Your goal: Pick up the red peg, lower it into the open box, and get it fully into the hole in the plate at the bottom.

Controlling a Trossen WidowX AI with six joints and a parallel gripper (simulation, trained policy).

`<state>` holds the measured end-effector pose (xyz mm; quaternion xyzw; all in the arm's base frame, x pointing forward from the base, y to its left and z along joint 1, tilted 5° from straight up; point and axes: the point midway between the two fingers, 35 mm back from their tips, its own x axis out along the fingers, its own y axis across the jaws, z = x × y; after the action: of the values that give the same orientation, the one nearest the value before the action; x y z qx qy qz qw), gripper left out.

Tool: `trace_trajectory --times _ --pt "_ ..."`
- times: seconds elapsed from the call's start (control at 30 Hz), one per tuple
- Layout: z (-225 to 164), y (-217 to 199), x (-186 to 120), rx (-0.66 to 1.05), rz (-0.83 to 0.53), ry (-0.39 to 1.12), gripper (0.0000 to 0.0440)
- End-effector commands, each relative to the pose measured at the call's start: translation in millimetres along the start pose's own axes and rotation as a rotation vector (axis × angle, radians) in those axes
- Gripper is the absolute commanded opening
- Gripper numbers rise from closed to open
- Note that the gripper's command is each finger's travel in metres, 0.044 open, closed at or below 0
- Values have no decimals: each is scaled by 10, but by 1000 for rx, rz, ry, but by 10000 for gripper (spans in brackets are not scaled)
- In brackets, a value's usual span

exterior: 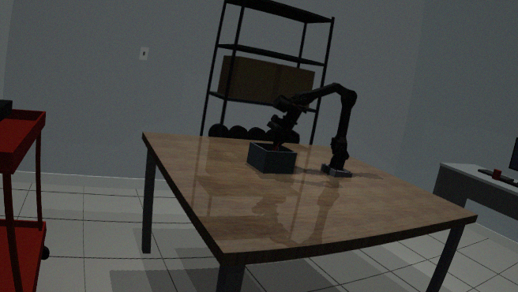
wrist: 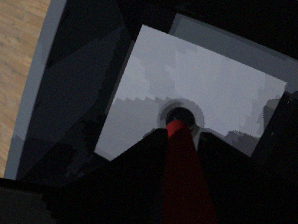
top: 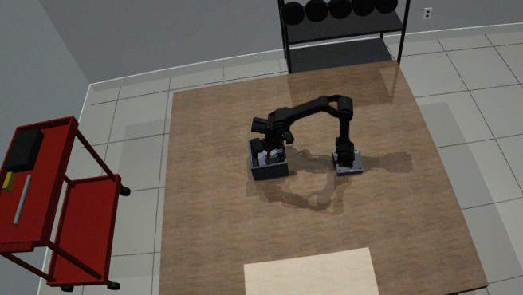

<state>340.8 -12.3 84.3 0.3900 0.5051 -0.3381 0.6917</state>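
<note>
Wrist view showed our black two-fingered hand [top: 270,148] [exterior: 277,145] [wrist: 182,140] gripping the slim red peg [top: 269,153] [exterior: 276,147] [wrist: 186,172], its tip near the pale square plate's [top: 263,155] [wrist: 215,85] dark round hole [wrist: 180,116] ahead, presumably for insertion.

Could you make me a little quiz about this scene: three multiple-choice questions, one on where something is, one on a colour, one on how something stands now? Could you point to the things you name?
1. Where is the pale plate [top: 262,156] [wrist: 210,75]?
A) On the red cart
B) Inside the box [top: 269,172] [exterior: 280,162] [wrist: 31,85]
C) Under the arm's base

2. What colour is the peg [top: 269,153] [exterior: 276,147] [wrist: 186,170]?
A) Red
B) Yellow
C) White

3. How does the end effector [top: 269,149] [exterior: 276,145] [wrist: 182,140] stand?
A) Wide open
B) Shut on nothing
C) Shut on the peg

Answers:
1 B: the top view shows the plate within the box's walls.
2 A: the wrist view shows its red shaft.
3 C: the wrist view shows the peg between the fingers.
</note>
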Motion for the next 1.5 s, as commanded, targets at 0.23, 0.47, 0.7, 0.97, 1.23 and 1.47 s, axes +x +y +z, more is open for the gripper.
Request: trace_trajectory --times 0.23,0.47,0.7,0.97,1.23,1.47 --pt "74 -1 235 -32 -58 27 145" --pt "246 137 278 -44 -45 14 242" --pt "460 256 300 -46 -35 -11 414" --pt "774 375 245 -25 9 -81 440" --pt "1050 458 183 -3 48 -149 440" --pt "1050 458 183 -3 48 -149 440"
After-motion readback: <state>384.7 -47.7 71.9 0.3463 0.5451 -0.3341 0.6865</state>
